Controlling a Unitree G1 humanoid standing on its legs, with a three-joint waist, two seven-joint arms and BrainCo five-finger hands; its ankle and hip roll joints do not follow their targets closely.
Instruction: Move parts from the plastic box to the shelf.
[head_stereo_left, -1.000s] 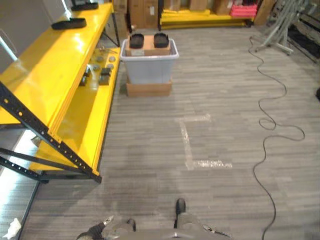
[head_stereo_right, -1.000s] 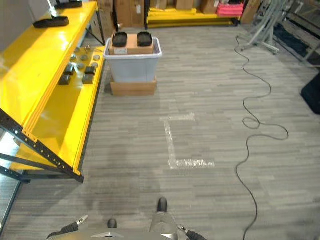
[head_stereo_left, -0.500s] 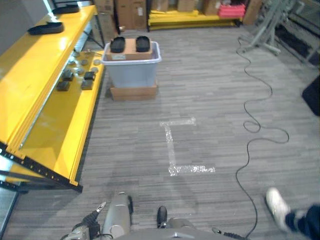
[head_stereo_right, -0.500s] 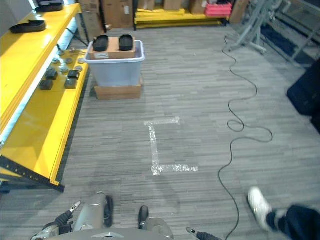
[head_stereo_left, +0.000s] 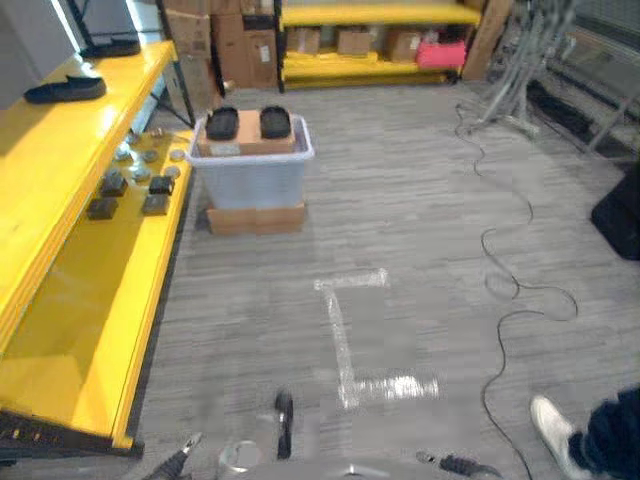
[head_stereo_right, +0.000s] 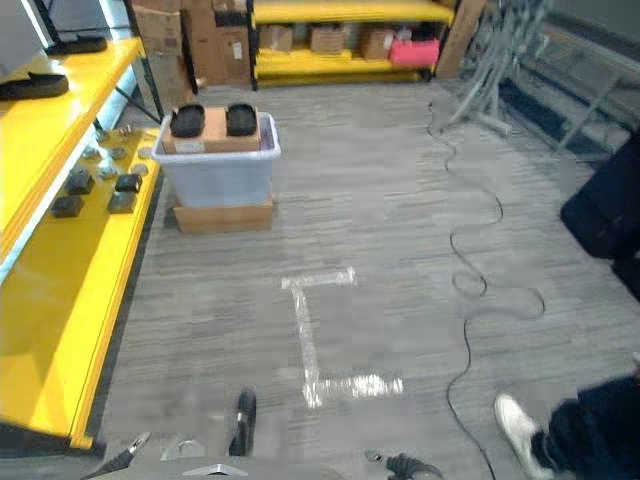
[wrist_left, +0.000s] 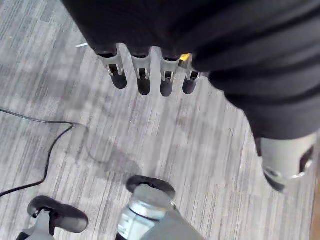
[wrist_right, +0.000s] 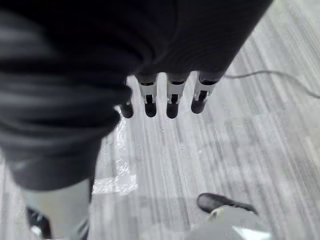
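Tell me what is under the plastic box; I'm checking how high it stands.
The plastic box stands on a flat cardboard box on the floor. How far the cardboard reaches back under it is covered.

The grey plank floor (head_stereo_left: 420, 200) carries a flat cardboard box (head_stereo_left: 255, 218), and the pale plastic box (head_stereo_left: 250, 175) sits on that. White tape marks (head_stereo_left: 345, 330) lie on the floor nearby. The yellow shelf (head_stereo_left: 60, 330) beside the box holds small dark parts (head_stereo_left: 128, 190) on its lower level, and a dark tray (head_stereo_left: 65, 90) on its upper level.
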